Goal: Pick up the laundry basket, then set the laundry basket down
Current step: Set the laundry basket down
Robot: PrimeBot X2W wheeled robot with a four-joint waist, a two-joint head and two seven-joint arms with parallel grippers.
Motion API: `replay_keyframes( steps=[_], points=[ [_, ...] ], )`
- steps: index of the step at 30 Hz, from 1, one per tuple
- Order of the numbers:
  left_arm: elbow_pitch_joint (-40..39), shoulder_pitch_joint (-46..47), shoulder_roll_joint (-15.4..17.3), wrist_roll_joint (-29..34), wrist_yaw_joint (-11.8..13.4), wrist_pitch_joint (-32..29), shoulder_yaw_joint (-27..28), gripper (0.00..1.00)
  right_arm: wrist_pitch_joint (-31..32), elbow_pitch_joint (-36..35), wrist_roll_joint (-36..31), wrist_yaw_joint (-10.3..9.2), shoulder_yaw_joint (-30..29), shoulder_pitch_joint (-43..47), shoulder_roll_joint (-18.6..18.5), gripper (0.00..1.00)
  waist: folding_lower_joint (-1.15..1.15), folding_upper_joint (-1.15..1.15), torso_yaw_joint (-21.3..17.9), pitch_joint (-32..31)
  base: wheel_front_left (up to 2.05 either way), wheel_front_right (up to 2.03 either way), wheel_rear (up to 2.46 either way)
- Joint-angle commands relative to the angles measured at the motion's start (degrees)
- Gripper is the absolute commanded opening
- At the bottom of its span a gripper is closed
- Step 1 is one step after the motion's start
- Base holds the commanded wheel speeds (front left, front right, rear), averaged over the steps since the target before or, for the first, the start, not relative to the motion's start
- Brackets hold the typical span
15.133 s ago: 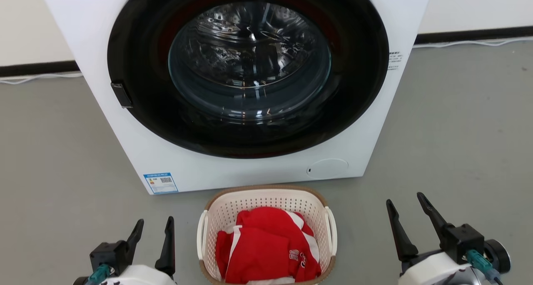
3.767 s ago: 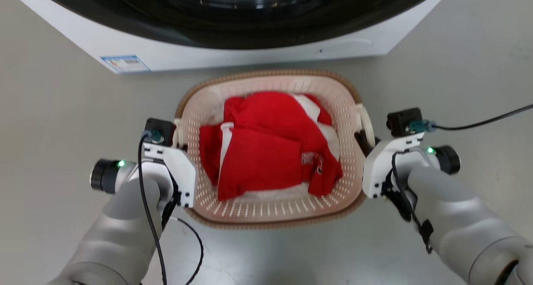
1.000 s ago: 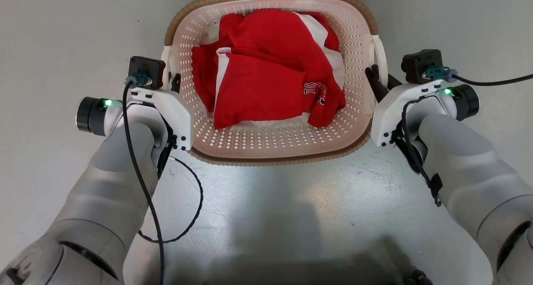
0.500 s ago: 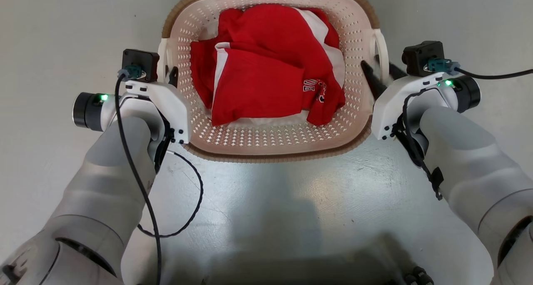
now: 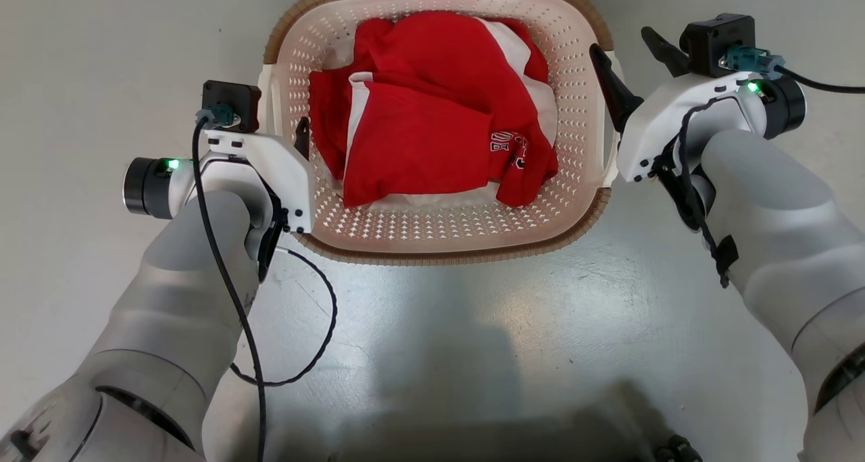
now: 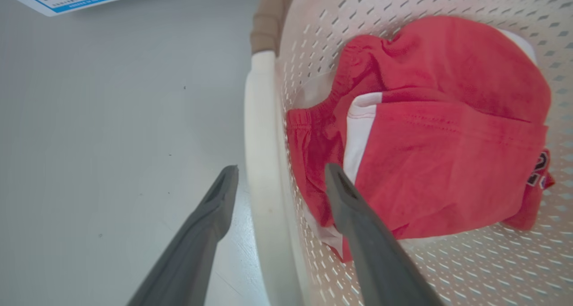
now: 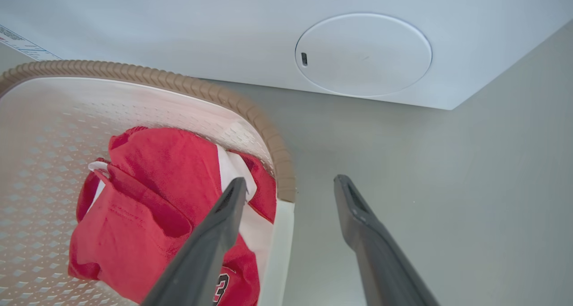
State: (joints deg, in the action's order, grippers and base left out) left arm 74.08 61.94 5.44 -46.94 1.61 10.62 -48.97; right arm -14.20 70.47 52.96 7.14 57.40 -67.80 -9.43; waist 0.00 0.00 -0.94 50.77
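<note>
Left gripper (image 6: pixel 282 169) and right gripper (image 7: pixel 291 180) spread wide, empty, straddling the laundry basket (image 5: pixel 446 258) handles (image 6: pixel 262 140), so I'd close them before lifting

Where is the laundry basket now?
The laundry basket sits on the floor, top centre of the head view, between the open left gripper and open right gripper, in front of the washer.

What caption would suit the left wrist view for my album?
Open jaws straddle the white handle of the laundry basket, red clothing inside, grey floor alongside.
</note>
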Motion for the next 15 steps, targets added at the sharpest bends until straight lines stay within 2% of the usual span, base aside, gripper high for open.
replay_keyframes(
  steps=[1,8,15],
  points=[
    [-0.1,-1.2,1.7,-0.4,0.9,0.4,0.9,1.00,-0.8,-0.9,-1.7,0.35,-1.2,4.6,0.0,1.00,0.00,0.00,0.0,-0.4,0.00,0.00,0.00],
    [-0.1,-2.3,2.1,-0.8,1.3,0.8,0.9,1.00,-0.8,-2.4,-7.7,0.35,-7.4,7.6,0.3,1.00,0.00,0.00,-0.1,-3.0,0.00,0.00,0.00],
    [-0.1,-5.1,2.0,-1.6,1.3,2.3,1.3,1.00,-0.8,-4.9,-14.9,0.35,-15.0,12.0,0.6,1.00,0.00,0.00,-0.1,-8.5,0.00,0.00,0.00]
  ],
)
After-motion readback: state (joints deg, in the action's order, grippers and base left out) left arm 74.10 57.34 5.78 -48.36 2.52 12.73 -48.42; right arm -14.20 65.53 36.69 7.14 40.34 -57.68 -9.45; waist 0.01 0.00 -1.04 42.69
